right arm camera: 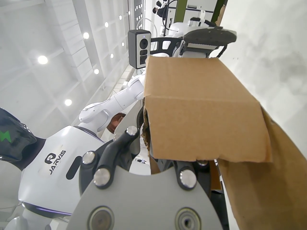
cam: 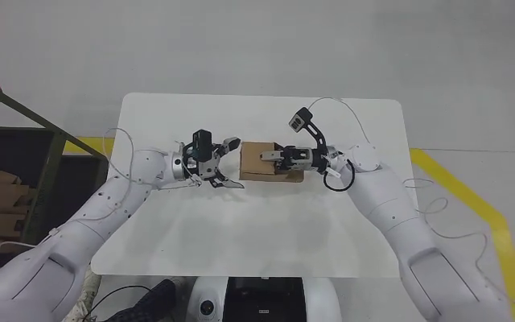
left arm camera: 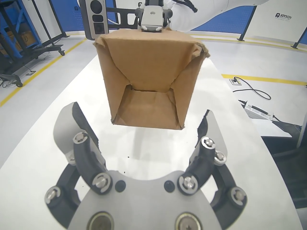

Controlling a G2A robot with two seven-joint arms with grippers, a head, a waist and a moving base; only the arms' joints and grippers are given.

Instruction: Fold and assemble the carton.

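1. The brown cardboard carton (cam: 261,159) is clear of the white table (cam: 241,233). The left wrist view shows the carton (left arm camera: 146,72) hanging above the tabletop (left arm camera: 36,144), with its shadow on the surface below.
2. The right gripper (cam: 282,157) is clamped on one end of the carton. In its own wrist view, one finger (right arm camera: 129,130) lies against the outside of a cardboard wall and the other is hidden behind the carton (right arm camera: 199,120).
3. From that clamped end the carton reaches straight out ahead of the right gripper, towards the other arm. A loose flap (right arm camera: 263,173) hangs back past the right gripper's palm on one side.
4. The left gripper (cam: 232,163) is spread wide and has hold of nothing. Its two dark-padded fingers (left arm camera: 79,120) stand far apart.
5. The carton's open mouth faces the left gripper (left arm camera: 141,120) and sits just ahead of its fingertips, roughly centred on the gap between them. No contact is visible.
6. Looking in through that mouth from the left gripper's side, the far end is closed by inner flaps folded in. The right gripper (left arm camera: 153,28) grips the cardboard just beyond them.
7. One corner of the carton's rim (left arm camera: 201,50), at the upper right in the left wrist view, is crumpled and frayed.
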